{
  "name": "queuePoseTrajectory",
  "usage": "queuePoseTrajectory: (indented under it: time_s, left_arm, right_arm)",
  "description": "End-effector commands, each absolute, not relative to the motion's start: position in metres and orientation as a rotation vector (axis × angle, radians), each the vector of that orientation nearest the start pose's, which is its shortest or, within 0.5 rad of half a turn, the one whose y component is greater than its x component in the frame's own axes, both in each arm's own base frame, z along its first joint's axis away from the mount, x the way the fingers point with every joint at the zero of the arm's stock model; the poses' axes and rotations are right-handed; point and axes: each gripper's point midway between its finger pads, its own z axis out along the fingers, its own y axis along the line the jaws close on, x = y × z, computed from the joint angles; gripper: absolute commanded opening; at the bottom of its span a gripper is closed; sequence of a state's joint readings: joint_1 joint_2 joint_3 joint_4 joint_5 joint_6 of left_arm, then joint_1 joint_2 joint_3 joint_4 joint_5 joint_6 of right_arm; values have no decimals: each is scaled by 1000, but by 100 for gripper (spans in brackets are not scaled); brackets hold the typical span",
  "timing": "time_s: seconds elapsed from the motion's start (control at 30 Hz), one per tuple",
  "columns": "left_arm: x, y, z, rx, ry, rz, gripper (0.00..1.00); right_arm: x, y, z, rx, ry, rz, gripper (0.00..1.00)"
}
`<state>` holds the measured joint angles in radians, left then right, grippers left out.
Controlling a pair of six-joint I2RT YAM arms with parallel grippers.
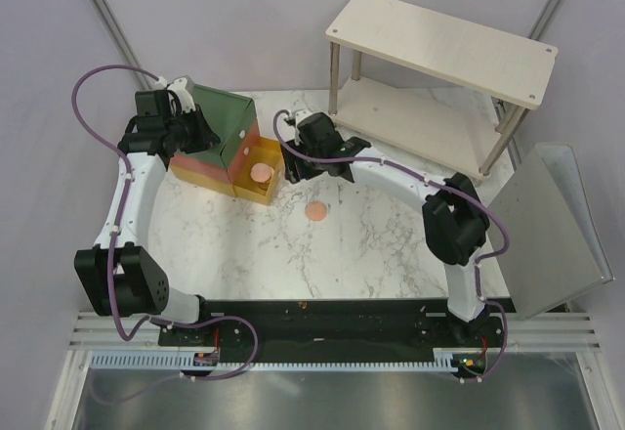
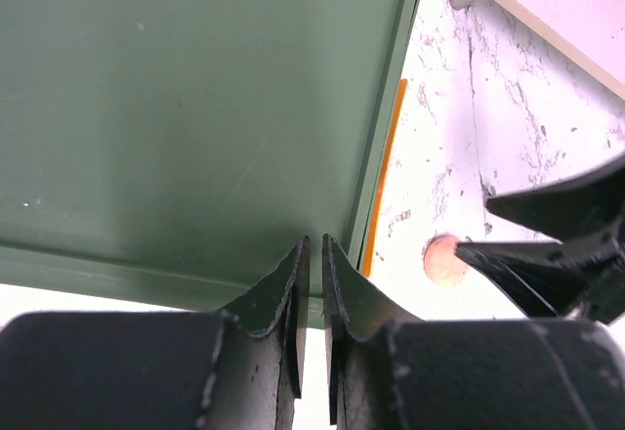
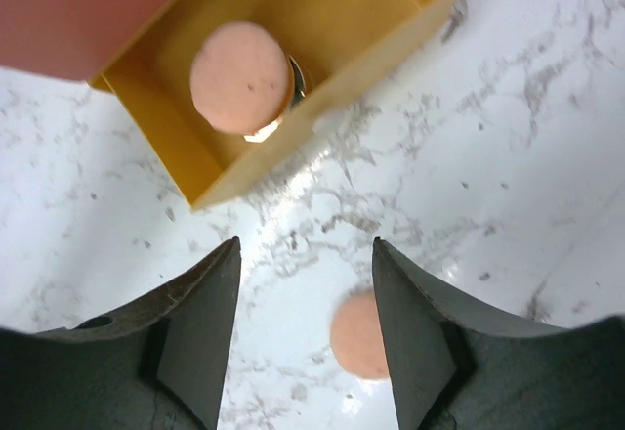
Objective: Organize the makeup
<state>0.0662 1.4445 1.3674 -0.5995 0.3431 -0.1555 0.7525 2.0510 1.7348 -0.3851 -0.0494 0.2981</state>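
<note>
One pink round disc (image 1: 260, 172) (image 3: 240, 76) lies inside the pulled-out yellow drawer (image 1: 256, 193) (image 3: 361, 83), with something shiny showing under its edge. A second pink disc (image 1: 316, 212) (image 3: 357, 336) (image 2: 442, 258) rests on the marble table. My right gripper (image 1: 293, 160) (image 3: 306, 249) hangs open over the table between the drawer and that second disc, which sits just inside its right finger; nothing is held. My left gripper (image 1: 205, 133) (image 2: 314, 254) is at the rim of the green box top (image 2: 195, 107), jaws almost together with nothing seen between them. No other makeup shows.
The drawer box (image 1: 223, 117) has a green top, an orange-red layer and the yellow drawer pulled out toward the table's middle. A two-tier wooden shelf (image 1: 439, 49) stands at the back right. A grey metal sheet (image 1: 552, 225) leans off the right edge.
</note>
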Motion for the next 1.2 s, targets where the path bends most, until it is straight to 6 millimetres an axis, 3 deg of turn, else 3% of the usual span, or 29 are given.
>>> queuePoseTrajectory:
  time_s: [0.0, 0.2, 0.37, 0.53, 0.7, 0.77, 0.8, 0.97, 1.17]
  left_arm:
    - [365, -39, 185, -118, 2454, -442, 18]
    - [366, -39, 182, -119, 2458, -449, 18]
    - [363, -39, 180, -125, 2463, -449, 18]
    - [361, -39, 179, -125, 2465, -445, 18]
    - [361, -38, 180, -126, 2462, -444, 18]
    - [360, -39, 179, -126, 2464, -441, 18]
    - [360, -38, 178, -128, 2466, -440, 18]
    - [360, -37, 180, -129, 2463, -436, 18]
    - [361, -38, 178, -129, 2466, -438, 18]
  right_arm:
    - [370, 360, 125, -628, 2319, 478, 61]
    - [332, 327, 60, -635, 2522, 400, 59]
    - [321, 323, 31, -640, 2607, 394, 57]
    - [323, 328, 17, -646, 2621, 397, 57]
    - [328, 334, 13, -644, 2620, 408, 52]
    - [328, 337, 10, -649, 2623, 429, 38]
    - [328, 337, 10, -645, 2627, 435, 25]
    - [334, 343, 24, -620, 2594, 462, 3]
    - [348, 351, 57, -614, 2506, 488, 0]
